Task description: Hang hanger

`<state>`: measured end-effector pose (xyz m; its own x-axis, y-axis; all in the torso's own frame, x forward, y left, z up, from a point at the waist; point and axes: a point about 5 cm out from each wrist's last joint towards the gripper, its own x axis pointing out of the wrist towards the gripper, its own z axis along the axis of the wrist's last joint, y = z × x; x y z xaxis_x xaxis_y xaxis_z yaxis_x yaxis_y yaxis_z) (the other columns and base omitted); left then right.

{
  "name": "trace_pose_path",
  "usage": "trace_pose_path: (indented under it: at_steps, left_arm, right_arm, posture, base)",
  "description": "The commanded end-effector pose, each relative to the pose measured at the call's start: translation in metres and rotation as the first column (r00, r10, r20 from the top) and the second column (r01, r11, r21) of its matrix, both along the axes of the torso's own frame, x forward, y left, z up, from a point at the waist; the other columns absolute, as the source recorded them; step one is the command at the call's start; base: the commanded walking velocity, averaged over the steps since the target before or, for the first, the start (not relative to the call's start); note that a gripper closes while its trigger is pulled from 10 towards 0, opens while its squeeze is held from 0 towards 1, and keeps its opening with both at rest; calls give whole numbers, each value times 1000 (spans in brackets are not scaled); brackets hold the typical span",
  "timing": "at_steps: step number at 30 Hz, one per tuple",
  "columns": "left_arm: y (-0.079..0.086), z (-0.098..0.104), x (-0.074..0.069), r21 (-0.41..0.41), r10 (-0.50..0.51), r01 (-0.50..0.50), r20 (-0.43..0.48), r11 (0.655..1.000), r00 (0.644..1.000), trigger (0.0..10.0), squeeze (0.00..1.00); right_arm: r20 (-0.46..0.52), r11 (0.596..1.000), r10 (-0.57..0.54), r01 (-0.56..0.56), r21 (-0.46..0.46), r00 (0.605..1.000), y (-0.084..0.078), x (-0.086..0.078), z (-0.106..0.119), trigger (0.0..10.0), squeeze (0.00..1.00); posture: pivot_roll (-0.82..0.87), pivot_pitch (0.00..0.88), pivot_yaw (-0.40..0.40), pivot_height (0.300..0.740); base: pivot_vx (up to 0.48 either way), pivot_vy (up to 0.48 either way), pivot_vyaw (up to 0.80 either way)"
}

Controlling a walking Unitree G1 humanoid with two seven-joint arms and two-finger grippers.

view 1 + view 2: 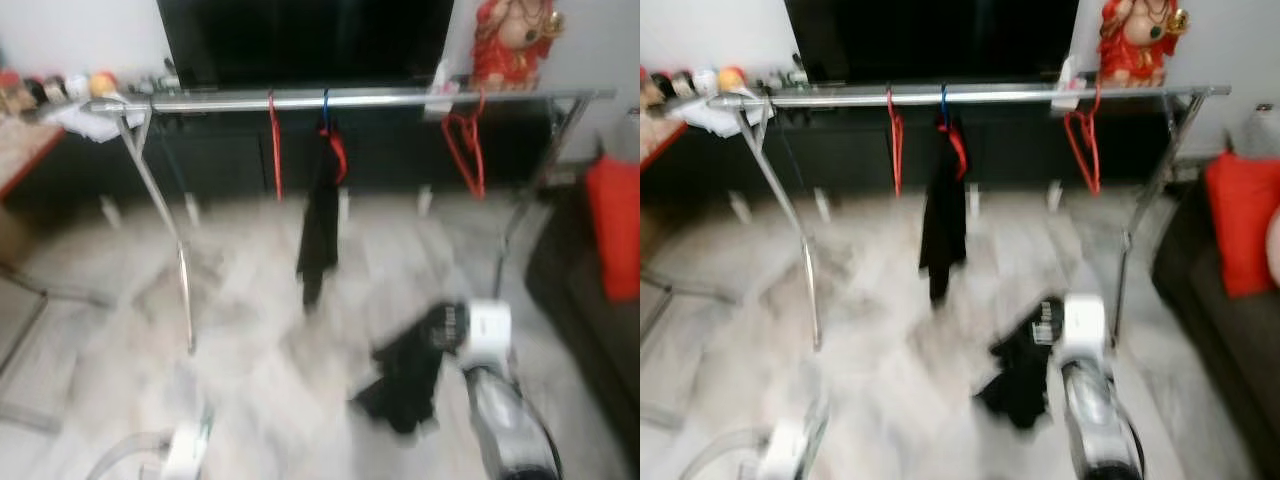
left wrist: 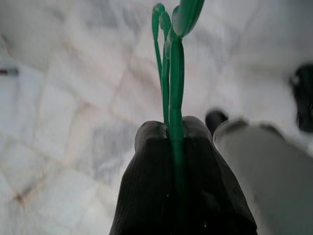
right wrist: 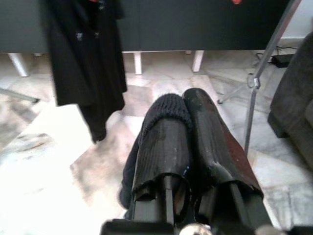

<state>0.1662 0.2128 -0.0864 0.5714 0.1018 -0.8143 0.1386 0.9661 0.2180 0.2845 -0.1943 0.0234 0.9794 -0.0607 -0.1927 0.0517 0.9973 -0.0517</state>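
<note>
Left gripper (image 2: pixel 173 134) clamped on green hanger (image 2: pixel 171 63), held low over the floor, well short of the rail (image 1: pixel 350 98). Right gripper (image 3: pixel 188 105) pinches black cloth (image 1: pixel 410 375). Hanger looks light, thin, slick; grip near the hook.

Rail (image 1: pixel 380 97) middle to right end: bare between black garment (image 1: pixel 320 235) and red hangers (image 1: pixel 465 150).
Left end: bare.

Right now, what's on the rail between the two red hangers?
On the rail, between the left red hanger and the right red hanger, a black garment hangs from a blue hook, seen in both eye views.
</note>
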Motion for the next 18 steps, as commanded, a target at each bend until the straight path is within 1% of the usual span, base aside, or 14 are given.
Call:
trace_pose_path:
  at_steps: [1, 11, 18]
  left_arm:
    - [1, -1, -1, 9, -11, 11, -12, 1000, 1000, 10000, 0]
    - [2, 0, 0, 11, -13, 13, -6, 1000, 1000, 10000, 0]
    - [1, 1, 3, 13, -13, 13, -2, 1000, 1000, 10000, 0]
  right_arm:
    - [56, 1000, 5, -5, -5, 998, 0, 8, 13, 10000, 0]
    - [69, 1000, 5, -5, -7, 998, 0, 10, 16, 10000, 0]
    - [69, 1000, 3, -3, -5, 998, 1, 10, 16, 10000, 0]
  posture:
    - [-174, 27, 21, 740]
    - [-174, 28, 24, 740]
    - [-174, 30, 26, 740]
  base:
    - [-296, 0, 0]
    - [-295, 0, 0]
    - [0, 0, 0]
